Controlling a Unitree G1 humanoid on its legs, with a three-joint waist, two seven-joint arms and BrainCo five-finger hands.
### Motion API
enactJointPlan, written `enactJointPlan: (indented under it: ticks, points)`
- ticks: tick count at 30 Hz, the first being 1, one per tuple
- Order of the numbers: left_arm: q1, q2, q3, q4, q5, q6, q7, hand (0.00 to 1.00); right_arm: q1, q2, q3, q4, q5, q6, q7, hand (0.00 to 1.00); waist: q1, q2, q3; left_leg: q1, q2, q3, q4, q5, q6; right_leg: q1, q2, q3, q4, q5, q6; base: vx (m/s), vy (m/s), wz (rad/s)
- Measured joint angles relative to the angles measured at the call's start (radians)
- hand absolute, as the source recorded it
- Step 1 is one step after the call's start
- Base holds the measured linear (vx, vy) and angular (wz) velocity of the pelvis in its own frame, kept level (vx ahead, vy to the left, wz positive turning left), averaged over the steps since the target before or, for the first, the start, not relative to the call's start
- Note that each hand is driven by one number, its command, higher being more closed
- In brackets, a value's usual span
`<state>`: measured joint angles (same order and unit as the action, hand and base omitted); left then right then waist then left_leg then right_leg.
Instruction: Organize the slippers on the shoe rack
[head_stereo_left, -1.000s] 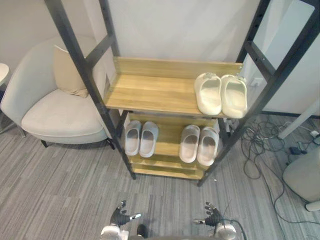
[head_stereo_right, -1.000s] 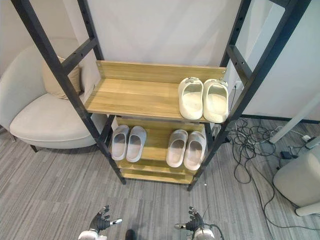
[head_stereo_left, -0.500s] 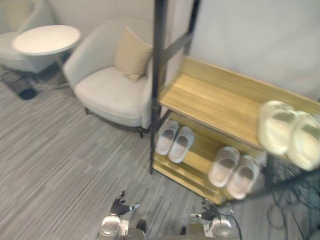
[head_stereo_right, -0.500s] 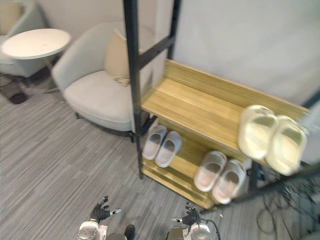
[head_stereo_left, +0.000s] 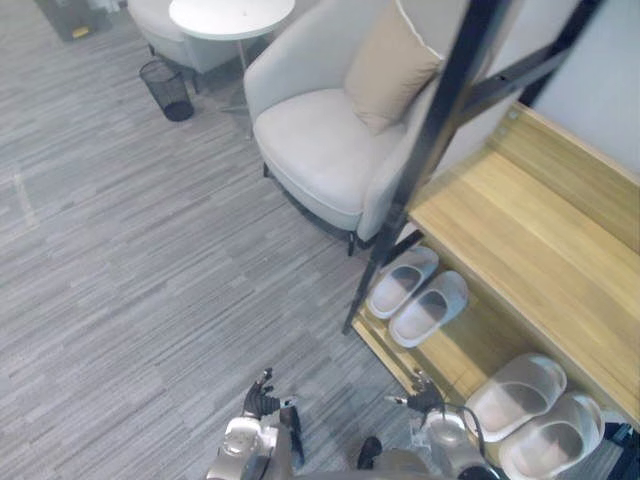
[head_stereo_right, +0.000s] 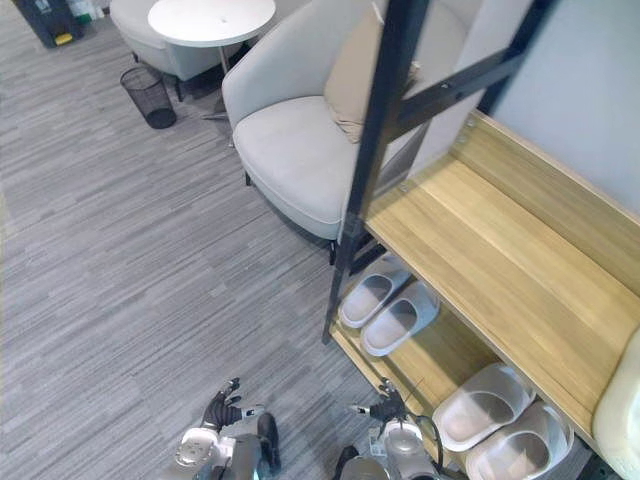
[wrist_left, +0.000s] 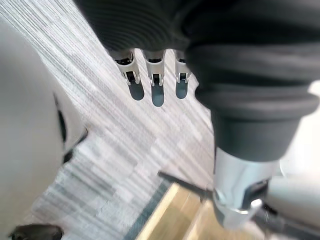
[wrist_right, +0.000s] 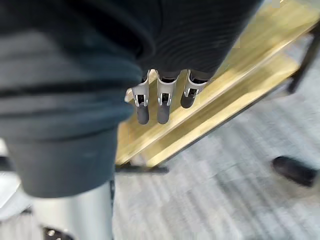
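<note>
Grey striped carpet covers the floor. On it stand a cream armchair with a beige cushion, a round white side table and a black mesh wastebasket.

Just beside the armchair stands the shoe rack (black metal posts, light wooden shelves). Two pairs of pale grey slippers lie on its lower shelf. One pair is near the post by the armchair and the other pair is further along, each pair's two slippers side by side. A cream slipper rests on the upper shelf, cut off at the edge of the right eye view.

The left hand hangs low over the carpet, well apart from the rack, its fingers straight and loose, holding nothing. The right hand hangs near the lower shelf's front edge, its fingers likewise relaxed and empty.
</note>
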<state>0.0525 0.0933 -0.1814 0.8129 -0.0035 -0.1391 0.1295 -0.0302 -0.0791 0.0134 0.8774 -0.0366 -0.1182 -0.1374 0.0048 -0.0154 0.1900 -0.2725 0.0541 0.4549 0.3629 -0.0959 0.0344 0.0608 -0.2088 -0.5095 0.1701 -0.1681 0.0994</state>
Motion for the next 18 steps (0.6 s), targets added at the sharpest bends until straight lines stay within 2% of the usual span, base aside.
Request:
enactJointPlan:
  ticks: [1,2,4,5,10,12,14,15,16,17,18]
  points:
    - [-0.006,-0.001,-0.002,-0.002,0.001,0.000,0.000,0.00,0.000,-0.002,0.001,-0.001,0.000,-0.001,0.001,0.00,-0.002,0.025,-0.006,0.000,0.031,0.097,0.003,-0.062,0.053,0.005,0.012,-0.032,0.001,-0.010,0.015,0.08,0.142,0.73]
    - [-0.005,0.000,-0.002,0.006,0.003,0.006,-0.001,0.00,-0.006,-0.002,-0.001,0.002,0.001,0.004,0.001,0.00,-0.002,0.043,0.001,0.011,0.036,0.112,0.007,-0.124,0.052,0.027,0.025,-0.056,0.018,-0.039,0.028,0.08,0.119,0.69]
    - [-0.004,0.001,-0.002,0.005,0.003,0.010,0.000,0.00,-0.003,-0.001,0.000,0.000,0.001,0.005,0.002,0.00,-0.004,0.033,0.004,0.034,-0.008,0.088,-0.046,-0.095,0.065,0.038,0.005,-0.069,0.024,-0.036,0.025,0.07,0.129,0.74]
    - [-0.005,0.004,-0.007,0.006,0.012,0.015,0.000,0.00,0.015,0.002,0.001,0.002,0.000,0.007,0.004,0.00,-0.014,0.032,0.004,0.083,-0.070,0.035,-0.162,-0.038,0.084,0.037,-0.015,-0.071,0.051,-0.038,0.007,0.06,0.171,0.92]
    - [0.006,0.024,-0.002,0.054,0.024,0.018,0.001,0.00,0.005,0.011,0.026,0.004,-0.003,0.007,0.010,0.00,-0.005,0.028,0.003,0.133,-0.106,-0.031,-0.245,-0.010,0.085,0.002,0.011,-0.037,0.056,-0.040,0.013,0.02,0.118,0.51]
    - [0.020,0.033,0.000,0.065,0.023,0.018,0.001,0.00,0.006,0.017,0.031,0.004,-0.003,0.007,0.012,0.00,-0.003,0.014,-0.003,0.153,-0.131,-0.048,-0.257,-0.017,0.086,-0.041,-0.018,-0.025,0.146,-0.048,0.016,0.00,0.094,0.28]
    - [0.028,0.033,0.007,0.066,0.023,0.018,0.001,0.00,0.008,0.024,0.033,0.006,-0.003,0.008,0.017,0.00,-0.001,0.014,-0.003,0.175,-0.138,-0.076,-0.259,-0.025,0.094,-0.102,-0.066,-0.007,0.345,-0.053,0.012,0.03,0.088,0.26]
    - [0.029,0.033,0.007,0.066,0.023,0.018,0.001,0.00,0.011,0.027,0.036,0.005,-0.003,0.007,0.018,0.00,-0.003,0.014,-0.004,0.181,-0.139,-0.088,-0.259,-0.025,0.094,-0.122,-0.074,0.003,0.412,-0.050,-0.006,0.05,0.064,0.46]
    - [0.029,0.033,0.007,0.066,0.022,0.018,0.001,0.00,0.012,0.031,0.039,0.005,-0.003,0.008,0.021,0.00,-0.006,0.012,-0.003,0.194,-0.139,-0.118,-0.260,-0.024,0.094,-0.158,-0.068,0.040,0.506,-0.060,-0.007,0.06,-0.002,0.75]
    - [0.030,0.033,0.007,0.065,0.021,0.018,0.002,0.00,0.031,0.036,0.039,0.006,-0.003,0.008,0.022,0.00,-0.013,0.010,0.000,0.217,-0.138,-0.164,-0.274,-0.019,0.086,-0.189,-0.032,0.096,0.550,-0.094,0.003,0.07,-0.043,0.80]
    - [0.030,0.033,0.007,0.065,0.021,0.018,0.002,0.00,0.038,0.037,0.040,0.006,-0.003,0.009,0.022,0.00,-0.014,0.009,0.000,0.226,-0.138,-0.179,-0.284,-0.015,0.080,-0.203,-0.017,0.113,0.551,-0.106,0.002,0.08,-0.075,0.91]
